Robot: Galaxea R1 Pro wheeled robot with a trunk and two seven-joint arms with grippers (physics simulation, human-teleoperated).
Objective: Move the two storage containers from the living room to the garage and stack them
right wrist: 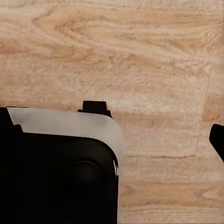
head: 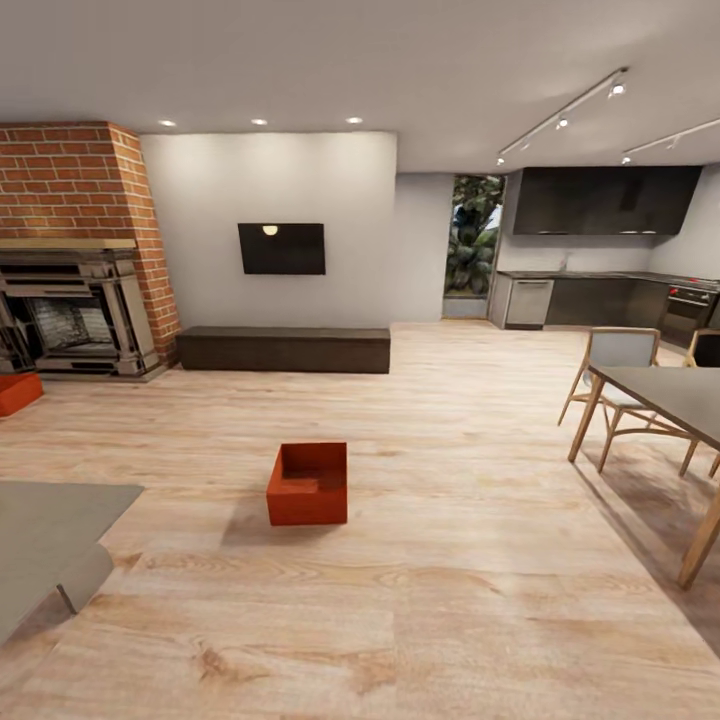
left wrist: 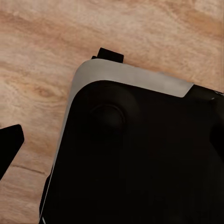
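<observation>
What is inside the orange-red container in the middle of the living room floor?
The container looks empty: the head view shows bare inner walls and part of the bottom. Its near wall hides the front strip of the bottom. It sits on the wood-plank floor; the second container is by the fireplace.

Open plank floor around container

— How many storage containers are out on the wood floor?
— Two: one orange-red box in the middle of the planks, and a second by the fireplace, cut off at the view's edge.
— Fireplaces?
— One, in red brick.
— Low dark benches along the wall?
— One bench, with one dark screen above it.
— Dining furniture?
— One table; one chair shows whole.
</observation>
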